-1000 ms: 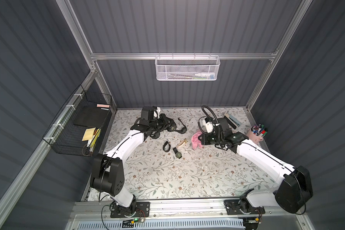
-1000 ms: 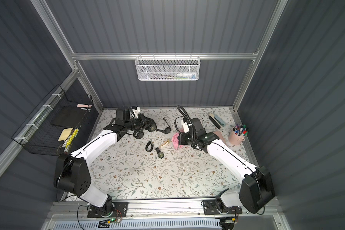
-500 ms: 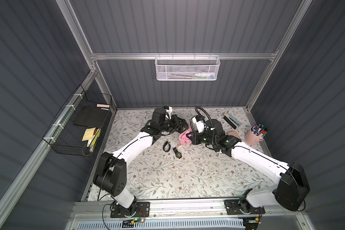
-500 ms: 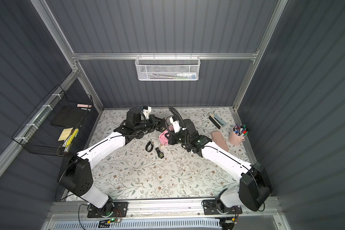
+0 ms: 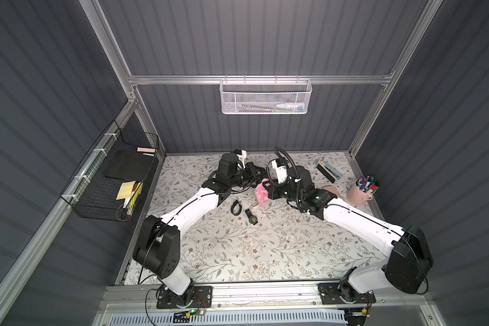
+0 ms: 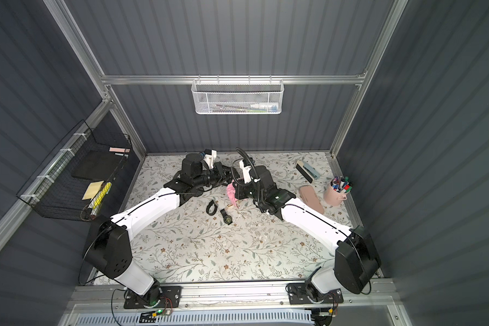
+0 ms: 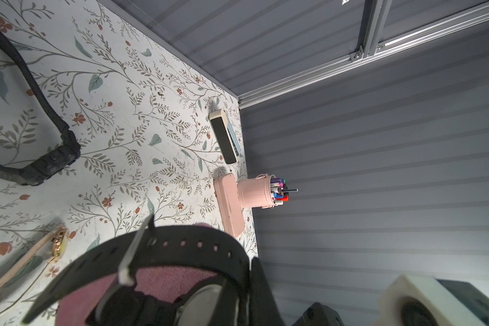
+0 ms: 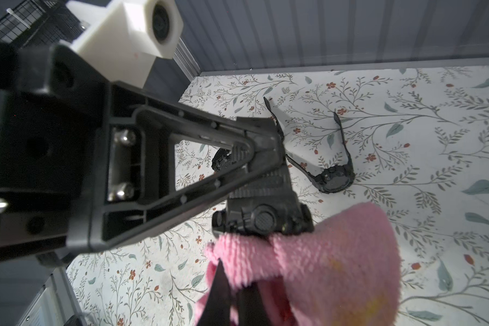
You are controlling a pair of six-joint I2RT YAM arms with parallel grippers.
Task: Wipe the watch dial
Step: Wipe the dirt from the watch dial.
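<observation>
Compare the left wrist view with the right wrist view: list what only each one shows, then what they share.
Only the left wrist view: the pink pen cup, the pink case beside it and a gold watch on the table. Only the right wrist view: the wire basket and the right gripper pinching the pink cloth. Both: the black watch clamped in the left gripper, with the pink cloth pressed against it.

Held watch (image 8: 261,217): dial hidden behind pink cloth (image 8: 322,254); in left wrist view, blurred and cropped by the frame edge. Pink cloth: blurred, cropped likewise. White mesh basket (image 5: 265,97), upper centre: contents too small to identify.
</observation>
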